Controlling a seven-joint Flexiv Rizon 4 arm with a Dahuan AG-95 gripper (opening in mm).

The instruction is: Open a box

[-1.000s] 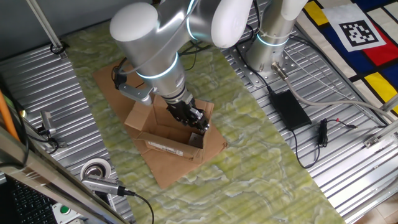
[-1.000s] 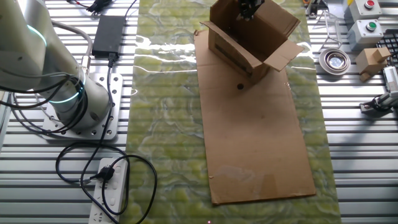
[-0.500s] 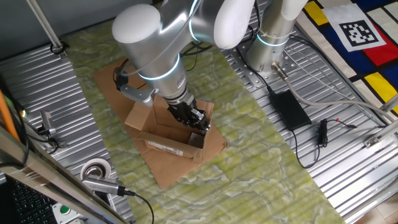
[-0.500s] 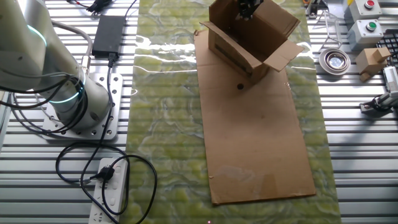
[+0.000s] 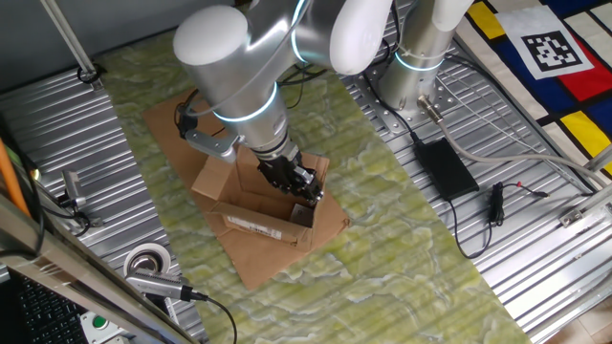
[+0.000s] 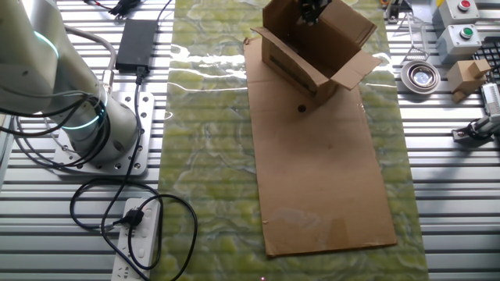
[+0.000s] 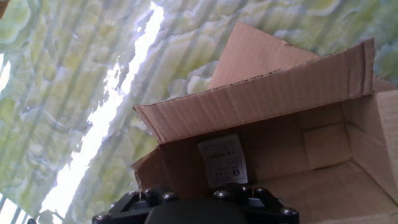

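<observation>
Four flaps of box (image 5: 256, 203) look spread; box sits on cardboard sheet (image 6: 324, 168). Claw (image 5: 304, 187) at rim, finger state we cannot tell. We advise slow outward push.

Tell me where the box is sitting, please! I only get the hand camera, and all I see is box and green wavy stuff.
Observer: The box sits on a big flat cardboard sheet, which lies on the green mat.
Operator: Are all its flaps open?
Observer: In the other fixed view the flaps that show stand up or splay outward, and the gripper is down at the box's open top.
Operator: Is anything else near it?
Observer: A silvery roll, probably tape, lies off the mat on the ribbed metal table, apart from the box.
</observation>
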